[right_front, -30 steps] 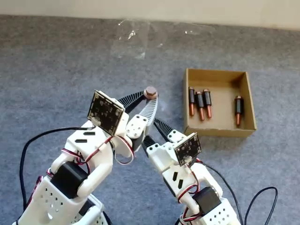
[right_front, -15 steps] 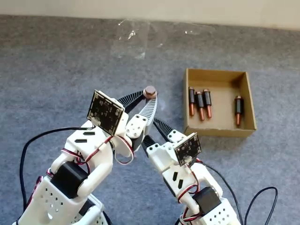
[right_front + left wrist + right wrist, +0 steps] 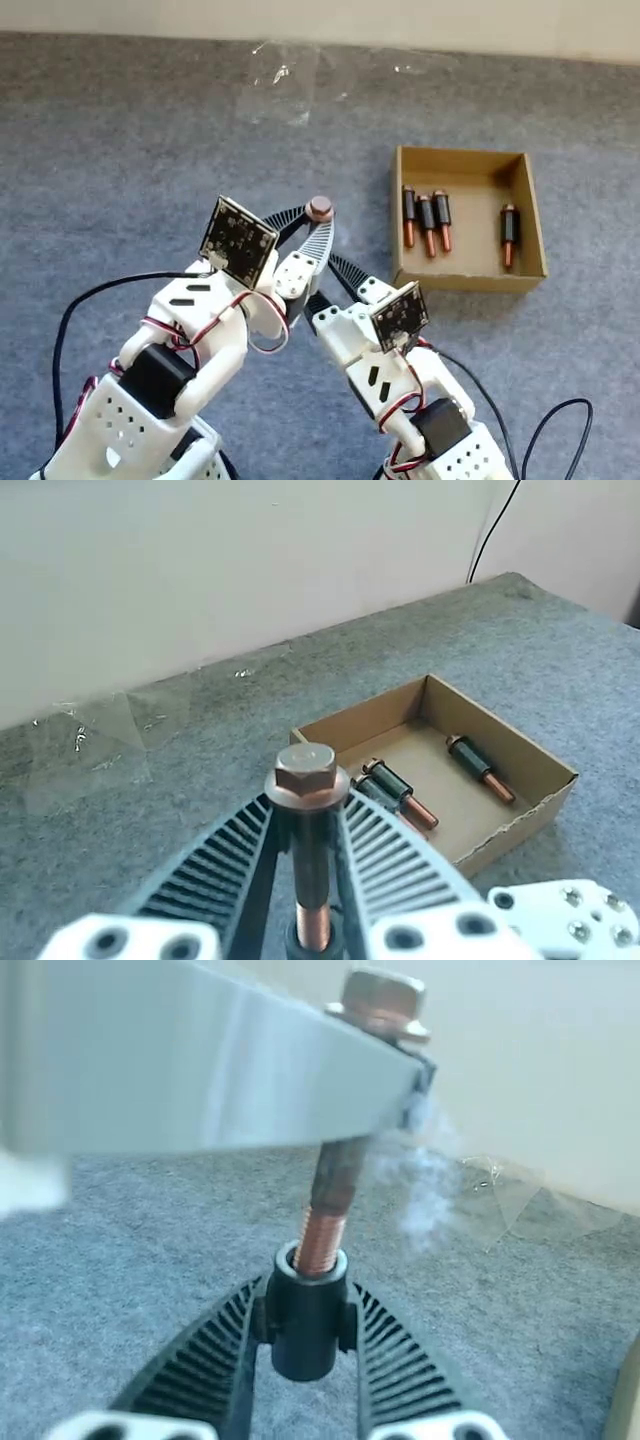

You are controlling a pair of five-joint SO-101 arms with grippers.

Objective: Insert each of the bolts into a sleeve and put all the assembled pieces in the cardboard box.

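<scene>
A grey worktop (image 3: 120, 150) carries an open cardboard box (image 3: 465, 281) with four assembled pieces (image 3: 427, 222) lying inside. Beside the box, the left end effector (image 3: 305, 810) is clamped on an upright copper bolt (image 3: 307, 772). The bolt's tip is just entering a black sleeve (image 3: 302, 1330) pinched in the right end effector (image 3: 305, 1298). By the look of it, this fifth piece is partly joined and not yet boxed.

Both arms are white printed shells with black servo blocks (image 3: 155, 378): the left arm (image 3: 185, 350) sits toward 7 o'clock in the high view, the right arm (image 3: 395, 375) toward 5 o'clock. Each carries a dark square circuit board (image 3: 238, 242) at the wrist, thin red, white and black wires (image 3: 210, 320), and a black cable (image 3: 120, 281). The fingers (image 3: 385, 855) are black and ribbed, set in white mounts with small screws (image 3: 578, 928).
</scene>
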